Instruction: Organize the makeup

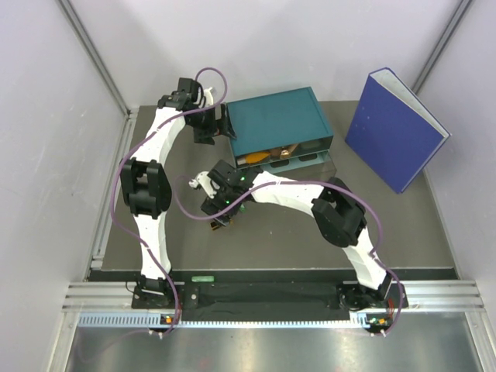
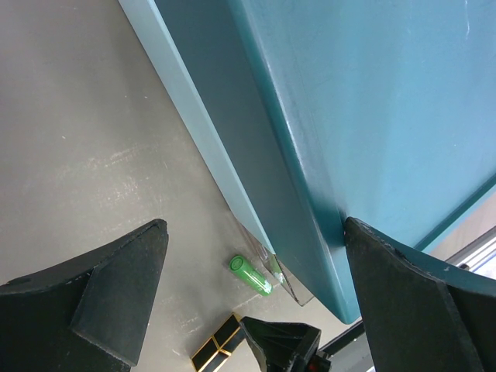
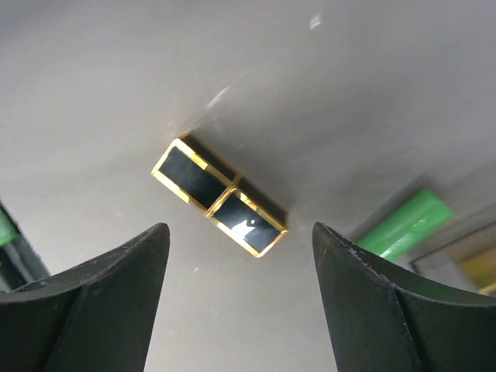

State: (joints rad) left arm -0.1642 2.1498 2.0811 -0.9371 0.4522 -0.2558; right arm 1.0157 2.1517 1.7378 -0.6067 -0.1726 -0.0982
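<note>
**Top external view.** Shows the left gripper (image 1: pixel 211 128) at the left end of the teal rectangular drawer box (image 1: pixel 279 116), and the right gripper (image 1: pixel 222 219) low in front of that box.

**Left wrist view.** Shows fingers (image 2: pixel 116 302) spread wide and empty, one alongside the box's corner, contact not discernible. Also shows a small green capsule-shaped piece (image 2: pixel 250 274) lying just off that corner.

**Right wrist view.** Shows the other arm's fingers (image 3: pixel 93 302) less widely spread and empty, poised above a black-and-gold rectangular case (image 3: pixel 219 198) lying flat in front of the box, near the capsule.
</note>
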